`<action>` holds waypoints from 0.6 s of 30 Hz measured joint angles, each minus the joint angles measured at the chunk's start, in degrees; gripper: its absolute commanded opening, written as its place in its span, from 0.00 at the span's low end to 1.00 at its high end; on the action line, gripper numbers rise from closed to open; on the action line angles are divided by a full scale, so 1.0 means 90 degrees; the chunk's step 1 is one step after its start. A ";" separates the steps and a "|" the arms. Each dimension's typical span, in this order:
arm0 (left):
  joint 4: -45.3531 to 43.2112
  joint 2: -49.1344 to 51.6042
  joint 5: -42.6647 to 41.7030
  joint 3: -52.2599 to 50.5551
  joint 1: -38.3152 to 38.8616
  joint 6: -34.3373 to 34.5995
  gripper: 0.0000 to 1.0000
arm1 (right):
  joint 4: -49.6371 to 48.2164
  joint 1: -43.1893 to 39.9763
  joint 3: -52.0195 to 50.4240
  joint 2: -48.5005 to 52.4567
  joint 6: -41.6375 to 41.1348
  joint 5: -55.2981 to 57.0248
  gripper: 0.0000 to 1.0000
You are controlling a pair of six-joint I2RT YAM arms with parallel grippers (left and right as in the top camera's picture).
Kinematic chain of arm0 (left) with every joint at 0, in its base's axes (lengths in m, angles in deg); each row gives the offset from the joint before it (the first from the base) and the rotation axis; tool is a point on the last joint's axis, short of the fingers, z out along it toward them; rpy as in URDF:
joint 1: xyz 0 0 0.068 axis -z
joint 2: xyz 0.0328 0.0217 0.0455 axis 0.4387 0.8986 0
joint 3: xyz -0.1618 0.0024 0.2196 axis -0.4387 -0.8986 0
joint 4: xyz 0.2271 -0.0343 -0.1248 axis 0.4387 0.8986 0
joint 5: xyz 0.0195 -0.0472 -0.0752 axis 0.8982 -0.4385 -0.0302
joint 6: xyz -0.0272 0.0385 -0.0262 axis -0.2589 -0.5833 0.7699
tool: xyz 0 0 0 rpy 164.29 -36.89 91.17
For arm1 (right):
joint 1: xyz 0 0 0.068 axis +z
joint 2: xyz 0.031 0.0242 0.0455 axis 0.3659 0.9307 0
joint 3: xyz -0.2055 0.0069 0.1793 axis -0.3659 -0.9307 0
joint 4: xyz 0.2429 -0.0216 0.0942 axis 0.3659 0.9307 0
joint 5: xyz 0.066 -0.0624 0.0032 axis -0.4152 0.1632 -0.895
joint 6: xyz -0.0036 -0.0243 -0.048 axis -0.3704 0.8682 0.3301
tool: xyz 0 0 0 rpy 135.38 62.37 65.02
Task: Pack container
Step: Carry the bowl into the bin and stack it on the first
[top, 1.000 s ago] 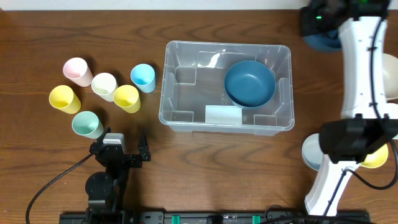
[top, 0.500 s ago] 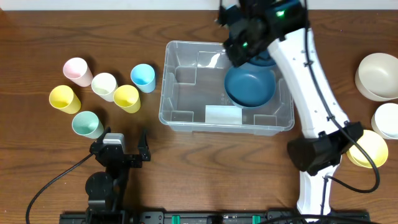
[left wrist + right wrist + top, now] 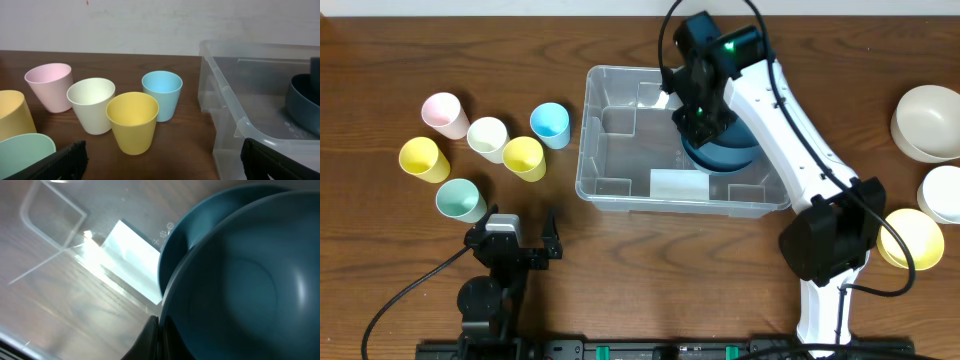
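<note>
The left gripper [image 3: 516, 228] is held above the table with its jaws spread wide and nothing between them. Six pastel cups [image 3: 487, 134] stand just ahead of it and slightly to its left. The clear container [image 3: 585, 130] sits ahead to its right. The right gripper [image 3: 698, 112] hangs over the container's right half, pinched shut on the rim of a dark blue bowl [image 3: 240, 295]. Directly beneath that is a second blue bowl [image 3: 200, 225]. Three pale bowls [image 3: 928, 122] lie well off to its right.
</note>
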 measured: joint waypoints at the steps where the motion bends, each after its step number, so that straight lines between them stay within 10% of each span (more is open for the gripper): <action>1: 0.0000 0.0000 0.0000 0.0000 0.0000 0.0000 0.98 | -0.0114 0.0000 -0.0112 0.0000 -0.0012 0.0000 0.01; 5: 0.0000 0.0000 0.0000 0.0000 0.0000 0.0000 0.98 | -0.0539 0.0000 -0.0430 0.0000 -0.0019 0.0002 0.07; 9: -0.0002 0.0000 0.0000 0.0000 0.0000 0.0000 0.98 | -0.0811 0.0000 -0.0495 0.0000 -0.0058 0.0022 0.50; 18: -0.0002 0.0000 0.0000 0.0000 0.0000 0.0000 0.98 | -0.1020 0.0000 -0.0498 0.0000 0.0010 0.0053 0.50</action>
